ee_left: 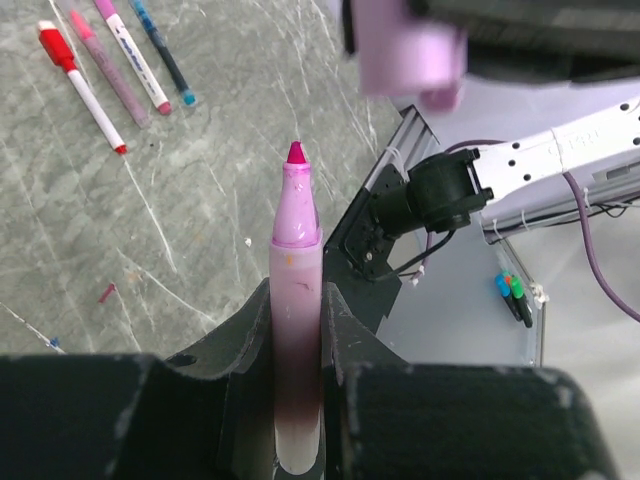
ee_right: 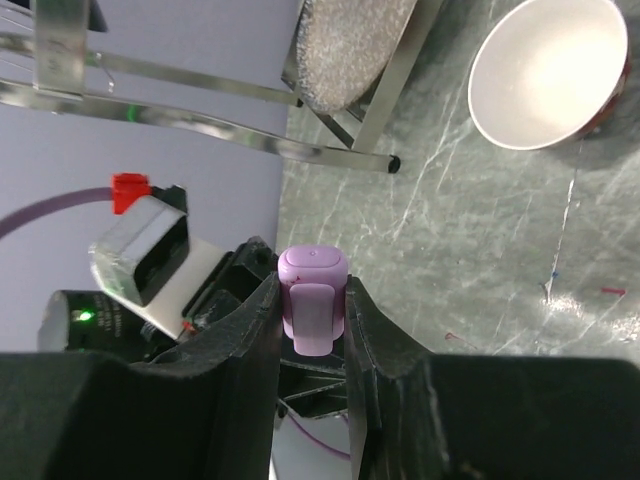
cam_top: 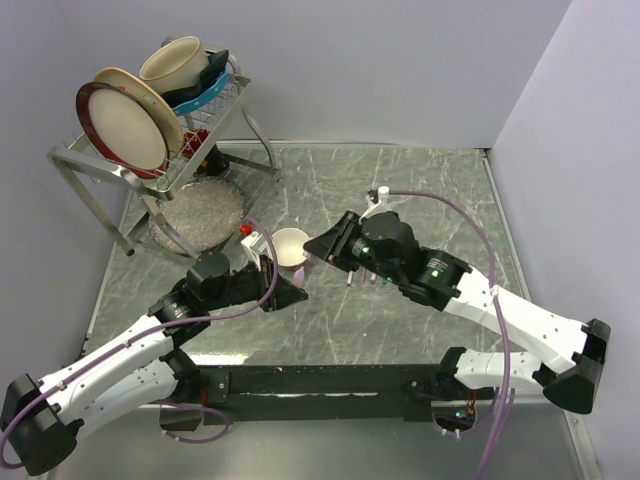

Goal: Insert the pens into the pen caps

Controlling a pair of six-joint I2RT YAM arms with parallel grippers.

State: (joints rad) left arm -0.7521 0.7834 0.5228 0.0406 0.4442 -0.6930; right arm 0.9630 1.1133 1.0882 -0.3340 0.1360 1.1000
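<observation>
A silver wire dish rack (cam_top: 222,103) on the grey marbled table (cam_top: 420,180) holds a red-rimmed cream plate (cam_top: 120,125) and a beige cup (cam_top: 175,62). Under it lies a speckled grey round disc (cam_top: 205,212), a small white bowl (cam_top: 290,245) nearby.

1. Left fingers (ee_left: 345,340) clamped on either side of a pink pen (ee_left: 296,290). The barrel runs straight up from between them.
2. The pen is uncapped, with its dark pink nib (ee_left: 296,152) bare at the top end.
3. Lilac cap (ee_left: 408,58) sits up and right of the nib, apart from it and blurred. A dark blurred body (ee_left: 530,30) lies right against it.
4. Four pens (ee_left: 118,65) lie side by side on the grey veined worktop (ee_left: 200,220), upper left. One has a red cap.
5. Small red scrap (ee_left: 107,292) on the worktop, left of the fingers.
6. Past the worktop edge: black joint (ee_left: 440,195) on a white arm link, a purple cable (ee_left: 600,270), and green and blue markers (ee_left: 512,295) lying lower down.
</observation>
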